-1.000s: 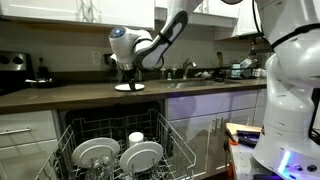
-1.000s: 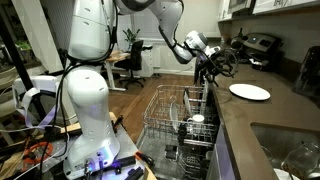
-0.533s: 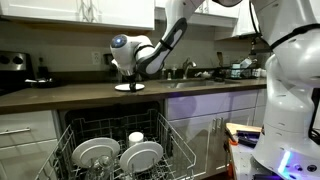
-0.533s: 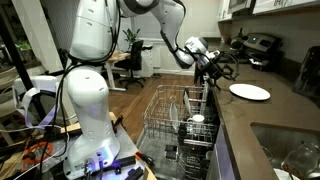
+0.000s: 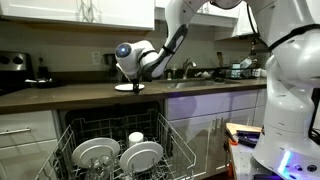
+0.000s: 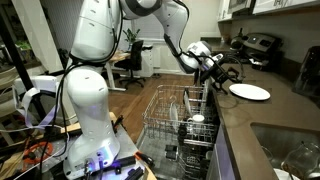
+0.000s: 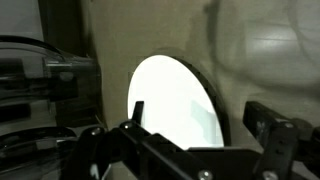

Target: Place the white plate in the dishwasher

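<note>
Closer than a moment ago, the black two-fingered gripper [image 6: 222, 76] has slid over the dark countertop [image 6: 290, 115] toward the round, glossy white plate [image 6: 250, 92]. Its fingers [image 7: 135, 112] are spread apart, holding nothing. Just beyond the fingertips the plate lies flat, face up; being round, it favours no direction. Well below the fingers stands the open dishwasher [image 5: 110, 125], its white wire rack [image 6: 160, 105] pulled out.

white plate [image 6: 249, 92]; counter [image 5: 60, 95] dark brown; dishwasher [image 5: 112, 124] interior dark, wire rack [image 5: 68, 137] white; pincer [image 6: 224, 77] black; cabinets [image 5: 25, 132] white
</note>
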Robot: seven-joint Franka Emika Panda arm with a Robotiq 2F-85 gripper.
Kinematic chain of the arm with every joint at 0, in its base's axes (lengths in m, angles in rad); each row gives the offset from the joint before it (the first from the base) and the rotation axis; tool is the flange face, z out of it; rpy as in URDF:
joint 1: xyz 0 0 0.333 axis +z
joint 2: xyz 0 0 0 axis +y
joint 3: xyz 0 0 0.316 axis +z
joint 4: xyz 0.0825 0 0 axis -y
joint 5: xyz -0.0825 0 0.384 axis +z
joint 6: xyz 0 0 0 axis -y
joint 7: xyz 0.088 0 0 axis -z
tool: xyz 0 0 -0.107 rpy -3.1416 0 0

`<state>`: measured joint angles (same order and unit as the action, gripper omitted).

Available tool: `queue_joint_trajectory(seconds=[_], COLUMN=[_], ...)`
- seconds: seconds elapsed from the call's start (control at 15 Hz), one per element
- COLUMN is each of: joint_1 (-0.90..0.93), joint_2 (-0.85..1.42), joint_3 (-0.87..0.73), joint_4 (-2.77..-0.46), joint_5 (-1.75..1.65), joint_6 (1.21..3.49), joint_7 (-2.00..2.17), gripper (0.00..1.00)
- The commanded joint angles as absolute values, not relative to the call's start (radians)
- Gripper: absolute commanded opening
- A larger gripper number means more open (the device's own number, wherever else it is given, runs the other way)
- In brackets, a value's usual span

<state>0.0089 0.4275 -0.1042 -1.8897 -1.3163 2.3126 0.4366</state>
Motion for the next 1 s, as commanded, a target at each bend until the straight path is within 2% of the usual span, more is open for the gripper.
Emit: queue_joint_trajectory(seconds=[0.0, 0.27, 0.4, 0.93], joint_1=[-0.008, -0.009, -0.030, 0.012], joint_2=[0.447, 0.451, 0.421, 0.452], joint_3=[-0.099, -0.092, -0.060, -0.082], joint_4=[-1.860, -1.838, -1.866, -1.836], joint_5=[-1.360, -1.375, -1.259, -1.395], joint_6=[2.330, 2.336, 2.343, 2.320], joint_7=[0.488, 0.494, 0.398, 0.488], gripper=[1.00, 1.00, 1.00, 1.00])
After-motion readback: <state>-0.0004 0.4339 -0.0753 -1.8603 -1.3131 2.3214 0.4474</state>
